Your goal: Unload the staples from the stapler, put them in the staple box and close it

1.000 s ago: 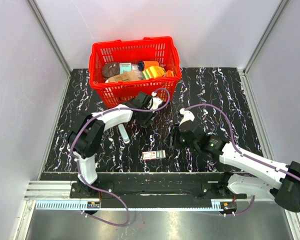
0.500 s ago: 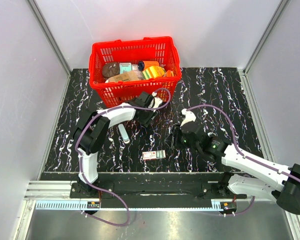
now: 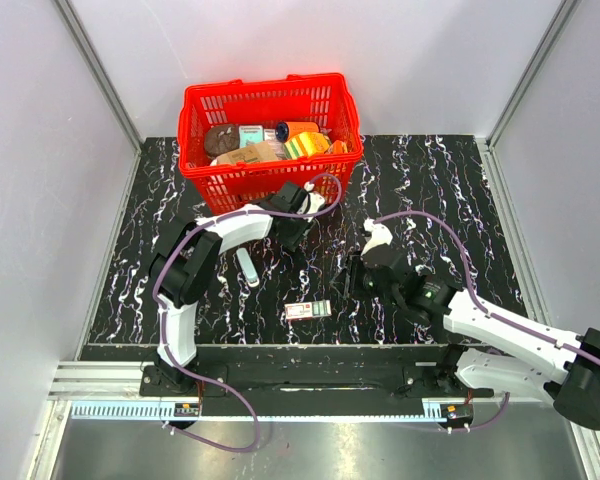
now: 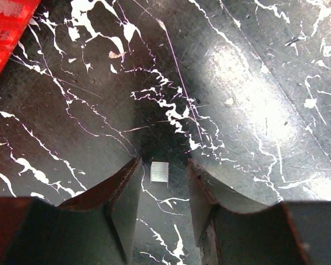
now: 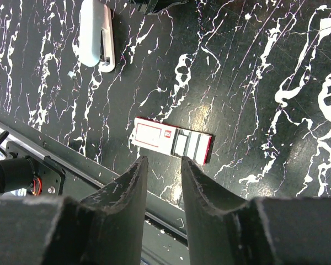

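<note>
**Left hand over a small block of staples, stapler lying apart from both hands**

We start at the left hand point(image 4: 163, 163), which points down at the table point(image 4: 276, 99) with its jaws partly apart and a moderate gap between them. In that gap, on the table, lies a small silvery block of staples point(image 4: 159, 171). A sliver of dark table shows on either side of it, so neither jaw touches it and the hand holds nothing. A corner of the red basket point(image 4: 5, 25) shows at the upper left of this wrist view. From above we see the left hand just in front of the basket's near wall.

The right hand point(image 5: 163, 161) hovers over the table nearer the arms' bases, its jaws narrow but not closed, with nothing between them. Just beyond its tips lies a small red and white box point(image 5: 172, 141), flat on the table and apart from the hand.

The stapler point(image 5: 95, 32) lies flat on the table, pale grey on top with a dark part along one edge. From above we find it to the left of both hands, just below the left arm point(image 3: 230, 228) and up and left of the box, touching neither hand. The basket stands at the far side of the table, filled with assorted goods that we cannot name for certain
</note>
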